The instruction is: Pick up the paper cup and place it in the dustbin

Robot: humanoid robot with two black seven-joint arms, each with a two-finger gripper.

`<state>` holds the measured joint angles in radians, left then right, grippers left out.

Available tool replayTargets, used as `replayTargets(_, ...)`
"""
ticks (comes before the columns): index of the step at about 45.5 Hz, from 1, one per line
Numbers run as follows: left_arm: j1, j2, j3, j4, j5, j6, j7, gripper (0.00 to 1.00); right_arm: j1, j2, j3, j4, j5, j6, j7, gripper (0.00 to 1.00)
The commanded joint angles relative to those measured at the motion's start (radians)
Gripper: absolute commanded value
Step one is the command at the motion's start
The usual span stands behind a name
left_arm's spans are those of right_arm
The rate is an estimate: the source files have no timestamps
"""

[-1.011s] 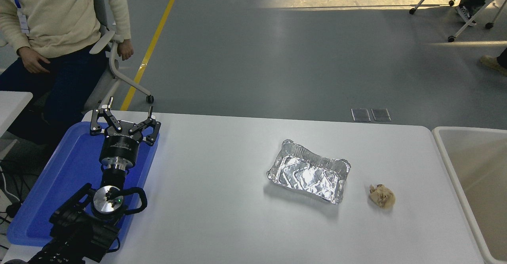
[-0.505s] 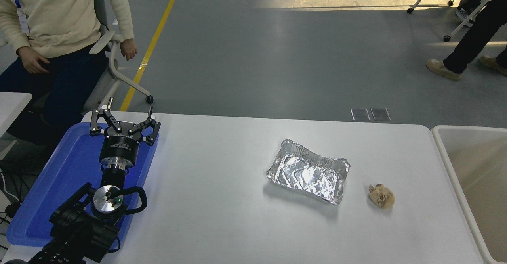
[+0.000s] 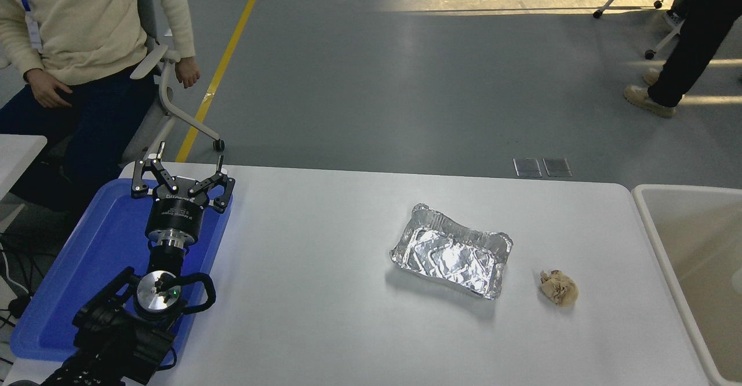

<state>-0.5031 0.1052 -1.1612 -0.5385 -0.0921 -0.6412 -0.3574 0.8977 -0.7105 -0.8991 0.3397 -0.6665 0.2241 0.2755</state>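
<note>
The paper cup is almost out of view, with just its edge showing at the picture's right edge. The cream dustbin [image 3: 648, 224] stands off the table's right end, cut off by the picture's right edge, and its pale inside shows, bare but for the cup's edge. My left gripper [image 3: 179, 163] is parked at the lower left over the blue tray, open with nothing between its fingers. My right arm does not show anywhere in the head view.
A crinkled silver foil tray [image 3: 452, 250] lies at the middle of the white table [image 3: 324, 293], with a crumpled tan paper ball [image 3: 559, 287] to its right. A flat blue tray [image 3: 87, 258] lies at the left end. A person sits at the far left; another stands at the far right.
Nothing on the table has moved. At the top right a person's legs have come into view and stepped across the floor.
</note>
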Motion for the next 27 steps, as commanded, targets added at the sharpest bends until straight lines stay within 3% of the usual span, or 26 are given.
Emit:
replayTargets(1,0.000,-0.001,0.000,0.000,0.000,0.000,0.000,1.00,-0.117,0.085,0.013,-0.114,0.067,-0.019,0.005,0.00)
replayTargets(27,0.000,-0.001,0.000,0.000,0.000,0.000,0.000,1.00,-0.171,0.148,0.013,-0.139,0.105,-0.063,0.005,0.00)
